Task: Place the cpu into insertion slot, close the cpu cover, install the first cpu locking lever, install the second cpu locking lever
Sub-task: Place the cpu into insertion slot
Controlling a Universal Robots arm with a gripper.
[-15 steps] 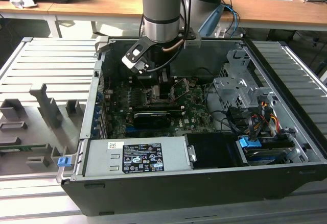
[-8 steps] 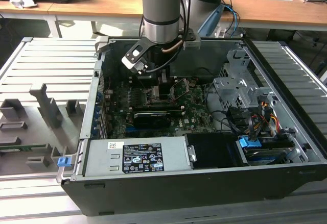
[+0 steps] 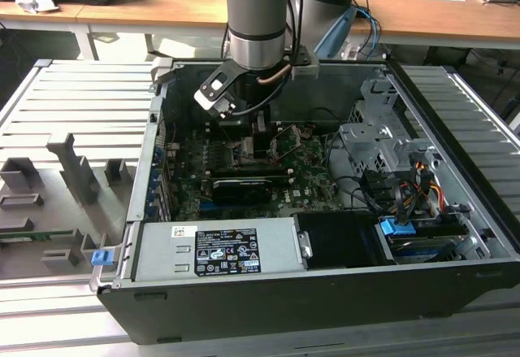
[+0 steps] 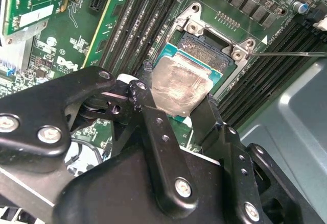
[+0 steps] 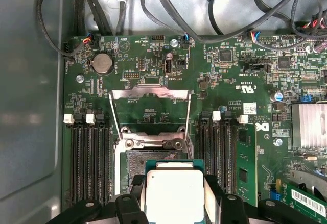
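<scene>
First step in hand: gripper (image 4: 179,90) clamped on cpu (image 5: 174,193) just over slot (image 5: 148,160); seating calls for square alignment.

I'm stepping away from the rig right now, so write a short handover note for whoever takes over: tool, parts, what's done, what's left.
Tool: shut on the cpu, gripping two opposite edges.
Cpu: held just over the insertion slot, covering part of it, not seated.
Cpu cover: open, folded back from the slot.
Done: cpu is in the tool and at the slot.
Left: seating the cpu, closing the cover, both locking levers.
</scene>
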